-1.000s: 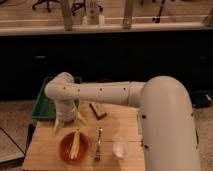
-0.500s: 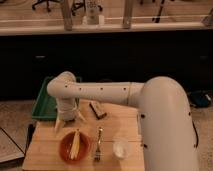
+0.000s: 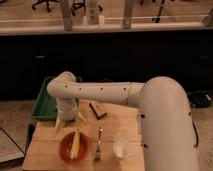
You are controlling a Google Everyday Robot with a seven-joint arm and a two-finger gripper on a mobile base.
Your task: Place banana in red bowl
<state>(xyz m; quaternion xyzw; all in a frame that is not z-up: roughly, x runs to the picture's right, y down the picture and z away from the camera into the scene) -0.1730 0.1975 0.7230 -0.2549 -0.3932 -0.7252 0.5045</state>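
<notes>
The gripper (image 3: 69,120) is being held just behind the red bowl (image 3: 65,150), its fingers spread wide with nothing between them. The arm (image 3: 105,92) is being stretched in from the bowl's right, its wrist being bent steeply downward. The banana (image 3: 76,143) is lying inside the red bowl, and a fork (image 3: 98,145) is lying just right of it.

No legible text, brand, number or sign is recorded on any item in view. The white container (image 3: 92,11) on the far counter carries what may be a label (not readable). The gripper (image 3: 68,120) hangs just behind the red bowl (image 3: 75,146), over the wooden table (image 3: 45,150); neither bears readable markings.
</notes>
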